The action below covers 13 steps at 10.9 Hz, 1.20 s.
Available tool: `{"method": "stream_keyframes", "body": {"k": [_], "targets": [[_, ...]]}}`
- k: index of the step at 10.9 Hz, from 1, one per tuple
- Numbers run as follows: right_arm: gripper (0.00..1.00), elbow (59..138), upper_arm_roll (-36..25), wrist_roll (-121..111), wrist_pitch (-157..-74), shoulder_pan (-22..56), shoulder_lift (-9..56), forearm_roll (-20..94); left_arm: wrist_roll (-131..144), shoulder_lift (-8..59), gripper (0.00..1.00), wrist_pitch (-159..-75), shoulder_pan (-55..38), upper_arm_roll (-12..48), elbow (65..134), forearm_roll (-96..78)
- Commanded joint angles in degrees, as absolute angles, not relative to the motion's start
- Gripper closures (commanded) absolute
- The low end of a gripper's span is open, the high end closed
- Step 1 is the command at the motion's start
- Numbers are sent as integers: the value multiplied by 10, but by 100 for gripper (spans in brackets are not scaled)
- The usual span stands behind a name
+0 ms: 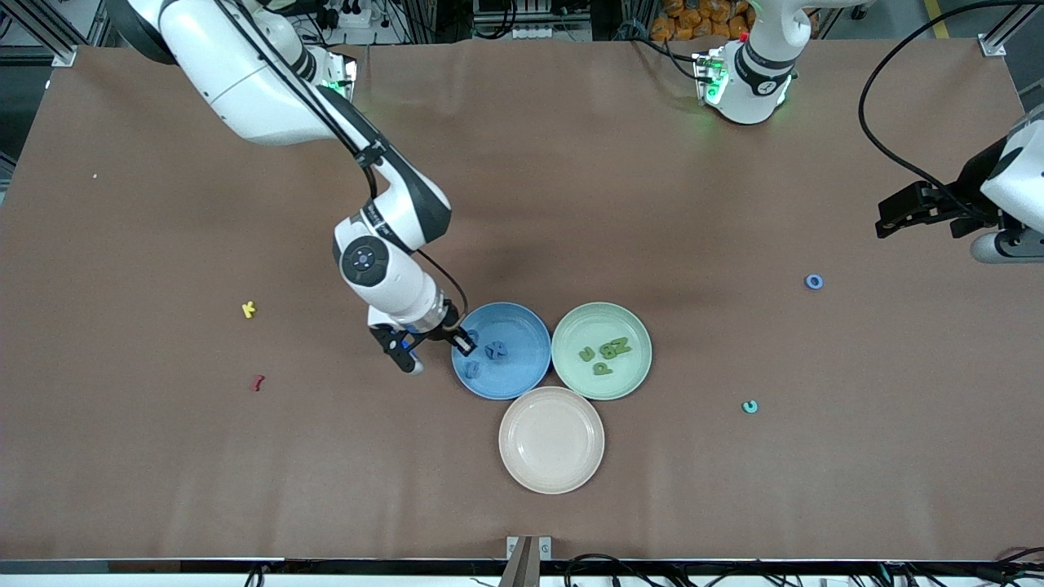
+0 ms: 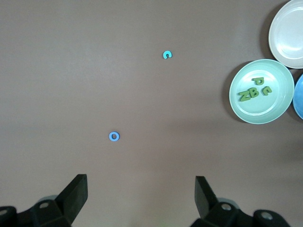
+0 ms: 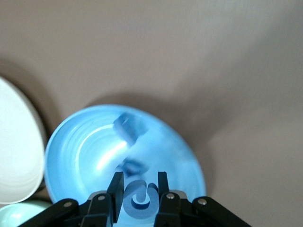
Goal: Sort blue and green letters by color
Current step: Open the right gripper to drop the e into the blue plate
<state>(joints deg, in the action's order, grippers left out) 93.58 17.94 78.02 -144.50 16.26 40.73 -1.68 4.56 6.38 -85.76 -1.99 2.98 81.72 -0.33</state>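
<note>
Front view: right gripper (image 1: 444, 346) over rim of blue plate (image 1: 530, 379), clamped on a blue letter (image 1: 466, 342), low for a drop among blue letters in plate (image 1: 495, 350). Green letters (image 1: 604, 353) grouped in green plate (image 1: 571, 371), so that colour looks sorted. Cream plate (image 1: 551, 469) nearer camera, holds nothing. Blue ring (image 1: 814, 282) and teal c (image 1: 749, 406) loose on bench (image 1: 734, 489) toward left arm's end; yellow k (image 1: 249, 309) and dark red piece (image 1: 258, 382) toward right arm's end, not task colours. Left gripper (image 1: 901, 214) parked high at bench edge, waiting.

Left wrist view: left gripper (image 2: 142, 198) spread wide, holding nothing, above the blue ring (image 2: 114, 136); teal c (image 2: 166, 55) well apart; green plate (image 2: 279, 111) with its four letters.

Right wrist view: right gripper (image 3: 137, 196) pinching curled blue letter (image 3: 138, 199) above plate rim (image 3: 61, 146); other blue pieces inside blurred.
</note>
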Motion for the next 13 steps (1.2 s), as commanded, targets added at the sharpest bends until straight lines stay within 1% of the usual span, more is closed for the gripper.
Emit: {"method": "stream_keyframes", "body": {"k": [1, 5, 7, 9, 10, 12, 13], "targets": [[0, 905, 169, 895, -1441, 201, 420, -18, 38, 57, 0, -862, -25, 27, 818, -14], [0, 909, 166, 853, -1427, 184, 415, -43, 38, 55, 0, -862, -24, 33, 820, -11], [0, 910, 167, 736, -1392, 143, 413, -50, 38, 56, 0, -862, -25, 33, 820, -11], [0, 911, 167, 602, -1331, 93, 402, -49, 38, 57, 0, -862, -25, 33, 820, -11], [0, 915, 166, 542, -1314, 77, 391, -49, 38, 58, 0, -862, -25, 33, 820, -11], [0, 974, 139, 469, -1312, 69, 346, -59, 38, 59, 0, -862, -25, 33, 820, -11], [0, 1014, 139, 434, -1317, 56, 314, -61, 38, 59, 0, -862, -25, 33, 819, -11]]}}
